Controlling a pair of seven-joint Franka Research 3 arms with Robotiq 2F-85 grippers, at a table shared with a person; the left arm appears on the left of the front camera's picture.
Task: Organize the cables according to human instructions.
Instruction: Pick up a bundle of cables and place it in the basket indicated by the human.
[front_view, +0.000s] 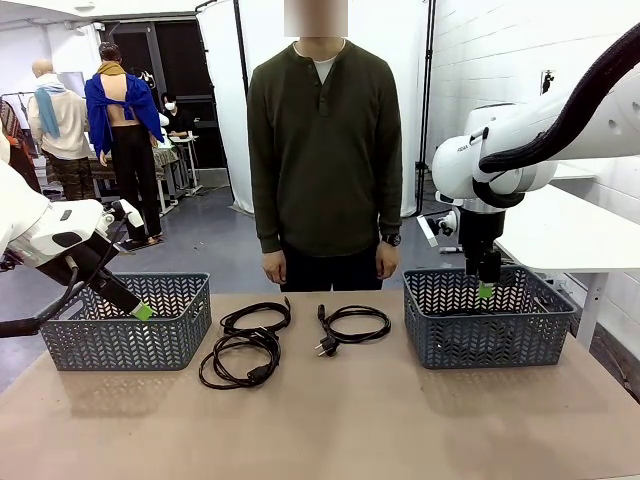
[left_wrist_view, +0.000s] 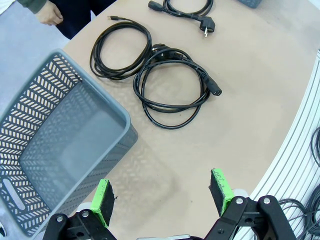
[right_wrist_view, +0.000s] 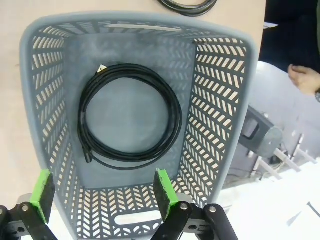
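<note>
While both claws hang with their green pads spread wide and nothing between them, one thin black coiled power cord (right_wrist_view: 176, 115) lies flat on the floor of the right-hand grey plastic lattice basket (right_wrist_view: 248, 55). In the right wrist view it is at twelve o'clock from the right gripper (right_wrist_view: 102, 190), which hangs above that basket's near end. The left gripper (left_wrist_view: 161, 192) hovers over the tan tabletop (left_wrist_view: 260, 75), just beside the left grey lattice basket (left_wrist_view: 95, 87), which sits at ten o'clock from it in the left wrist view. In the left wrist view two overlapping black cord loops (left_wrist_view: 172, 85) lie at twelve o'clock from the left claw. A third black cord with a round plug (left_wrist_view: 202, 22) lies beyond them, toward one o'clock. Seen from the front, all three rest between the two baskets, apart from both grippers. At the table's twelve o'clock edge stands the person in a dark olive long-sleeved shirt (front_view: 325, 150), arms down.
</note>
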